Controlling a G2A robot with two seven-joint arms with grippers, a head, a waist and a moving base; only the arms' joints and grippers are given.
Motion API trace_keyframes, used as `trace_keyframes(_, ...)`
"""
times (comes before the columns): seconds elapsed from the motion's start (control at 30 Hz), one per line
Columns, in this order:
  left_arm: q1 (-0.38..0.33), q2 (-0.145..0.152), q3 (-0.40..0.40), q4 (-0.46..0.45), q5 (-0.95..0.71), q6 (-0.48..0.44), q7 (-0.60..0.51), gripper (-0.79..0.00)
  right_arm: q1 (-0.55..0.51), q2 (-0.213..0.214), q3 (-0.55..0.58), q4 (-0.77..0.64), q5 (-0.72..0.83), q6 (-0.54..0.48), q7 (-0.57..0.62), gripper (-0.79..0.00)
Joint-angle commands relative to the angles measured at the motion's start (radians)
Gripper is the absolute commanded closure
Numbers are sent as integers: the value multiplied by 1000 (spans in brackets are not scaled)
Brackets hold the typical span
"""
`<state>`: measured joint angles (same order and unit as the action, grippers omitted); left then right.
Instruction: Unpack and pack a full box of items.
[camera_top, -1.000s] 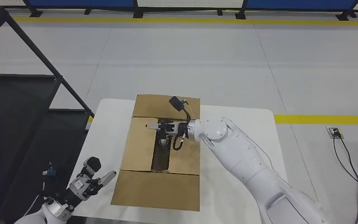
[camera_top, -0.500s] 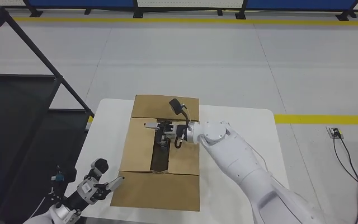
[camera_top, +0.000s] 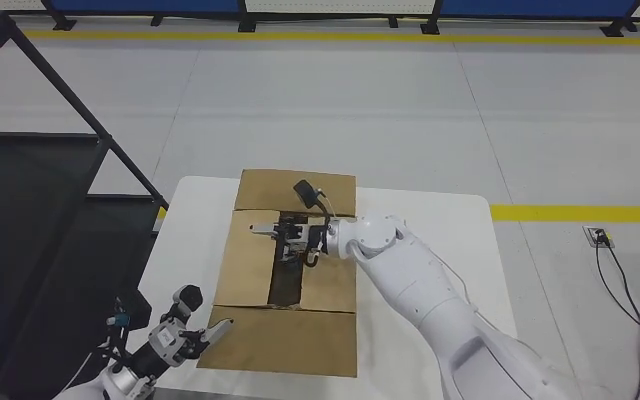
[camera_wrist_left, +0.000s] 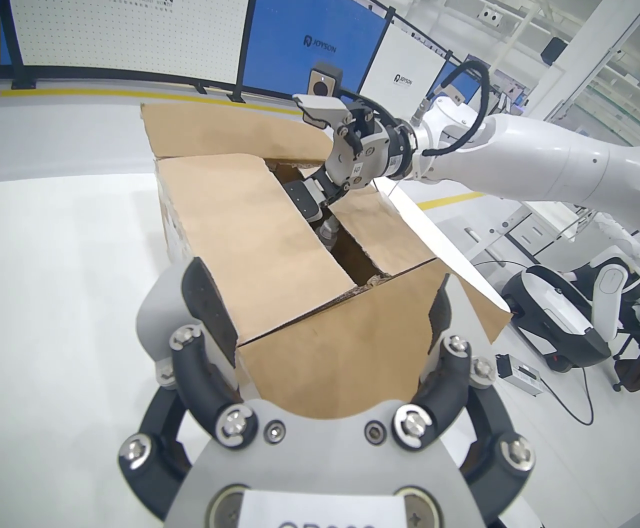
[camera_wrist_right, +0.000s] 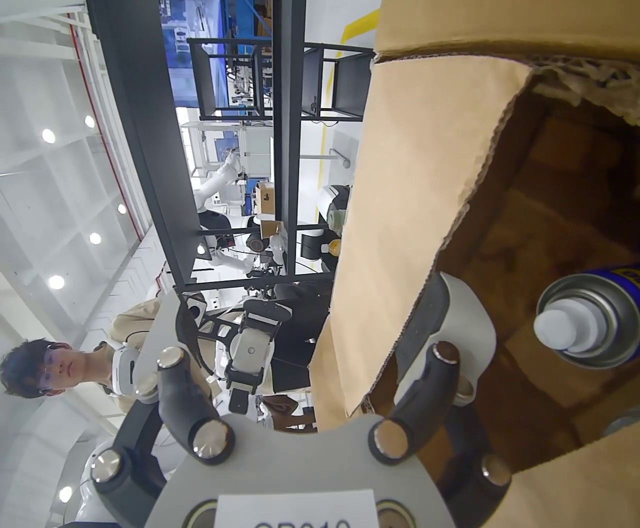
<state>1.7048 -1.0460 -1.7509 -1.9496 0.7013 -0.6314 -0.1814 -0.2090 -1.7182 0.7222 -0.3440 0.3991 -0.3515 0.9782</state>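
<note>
Straddling a box flap (camera_wrist_right: 400, 175), the right gripper (camera_wrist_right: 312, 300) stands open; the left gripper (camera_wrist_left: 322, 285), also open, hovers nearby.

Spray can (camera_wrist_right: 582, 325) stands in the box (camera_top: 250, 262) on the table (camera_top: 195, 240).

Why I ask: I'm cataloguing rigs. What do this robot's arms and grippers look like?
The arms are glossy white rounded shells; a black cable loops at the right wrist. The left gripper and right gripper match: grey metal plate with silver screws, black curved links, white-backed fingers with black pads, a white printed label.
</note>
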Motion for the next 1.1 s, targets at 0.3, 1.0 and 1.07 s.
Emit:
trace_keyframes(0.3, -14, -4, 36, -5, 103, 36, 29, -785, 24, -19, 55, -9, 94, -107, 83, -785)
trace_keyframes(1.0, -89, -28, 98, 73, 141, 306, 131, -785, 64, -102, 50, 31, 129, -228, 196, -785)
trace_keyframes(1.07, -88, -29, 88, 77, 125, 315, 126, -785, 67, -104, 54, 41, 133, -239, 214, -785)
